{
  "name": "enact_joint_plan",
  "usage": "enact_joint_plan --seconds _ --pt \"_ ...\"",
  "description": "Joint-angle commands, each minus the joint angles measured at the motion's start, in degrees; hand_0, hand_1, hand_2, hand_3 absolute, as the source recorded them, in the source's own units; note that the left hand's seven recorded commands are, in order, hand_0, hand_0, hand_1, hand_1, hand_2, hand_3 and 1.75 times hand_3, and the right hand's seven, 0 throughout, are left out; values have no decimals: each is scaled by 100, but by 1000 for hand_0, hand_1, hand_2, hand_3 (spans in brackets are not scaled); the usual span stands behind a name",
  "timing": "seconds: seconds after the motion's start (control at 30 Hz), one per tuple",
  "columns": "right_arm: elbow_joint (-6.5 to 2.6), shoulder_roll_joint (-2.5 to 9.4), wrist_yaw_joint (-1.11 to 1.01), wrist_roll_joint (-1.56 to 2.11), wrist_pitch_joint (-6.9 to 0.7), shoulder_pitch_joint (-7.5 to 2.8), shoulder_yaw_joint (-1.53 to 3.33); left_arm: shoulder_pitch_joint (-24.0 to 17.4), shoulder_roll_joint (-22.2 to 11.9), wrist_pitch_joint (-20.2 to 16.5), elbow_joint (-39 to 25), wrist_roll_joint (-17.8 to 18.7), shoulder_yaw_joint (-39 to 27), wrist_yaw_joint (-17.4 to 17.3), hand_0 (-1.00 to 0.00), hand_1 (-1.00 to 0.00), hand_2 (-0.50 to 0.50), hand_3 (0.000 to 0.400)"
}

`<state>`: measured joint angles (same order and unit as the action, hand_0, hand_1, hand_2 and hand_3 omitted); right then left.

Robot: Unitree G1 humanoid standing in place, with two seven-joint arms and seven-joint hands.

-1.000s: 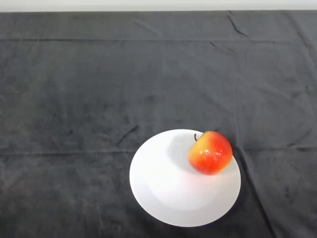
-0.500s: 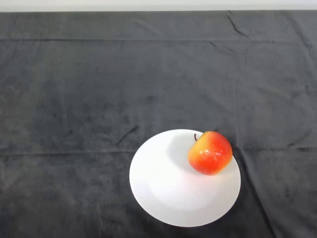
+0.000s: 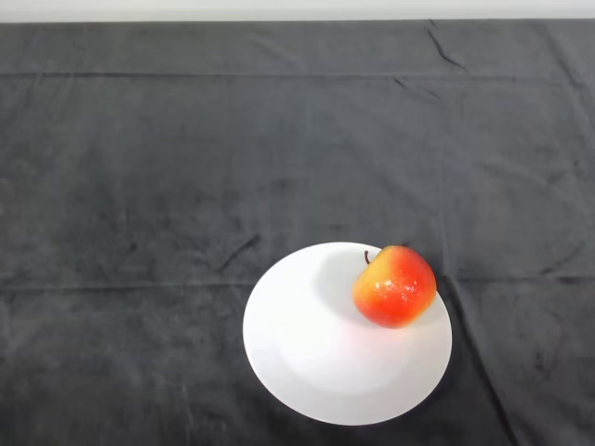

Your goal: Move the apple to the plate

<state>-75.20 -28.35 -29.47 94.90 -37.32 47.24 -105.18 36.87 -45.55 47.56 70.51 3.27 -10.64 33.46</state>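
Note:
A red and yellow apple (image 3: 394, 286) with a short dark stem rests on the white round plate (image 3: 316, 353), near the plate's far right rim. The plate lies on the dark cloth in the lower middle of the head view.
The dark cloth (image 3: 186, 167) covers the whole table, with a few creases. A pale strip of the far table edge (image 3: 297, 9) runs along the top of the view.

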Motion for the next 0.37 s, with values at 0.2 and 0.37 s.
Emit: enact_joint_plan --seconds 0.2,0.37 --pt "-19 -187 11 -24 -60 -4 -138 -40 -59 -20 80 -52 -213 -71 0 0 0 0" --pt "-19 -187 11 -24 -60 -4 -138 -34 -48 -23 79 -75 -236 -71 0 0 0 0"
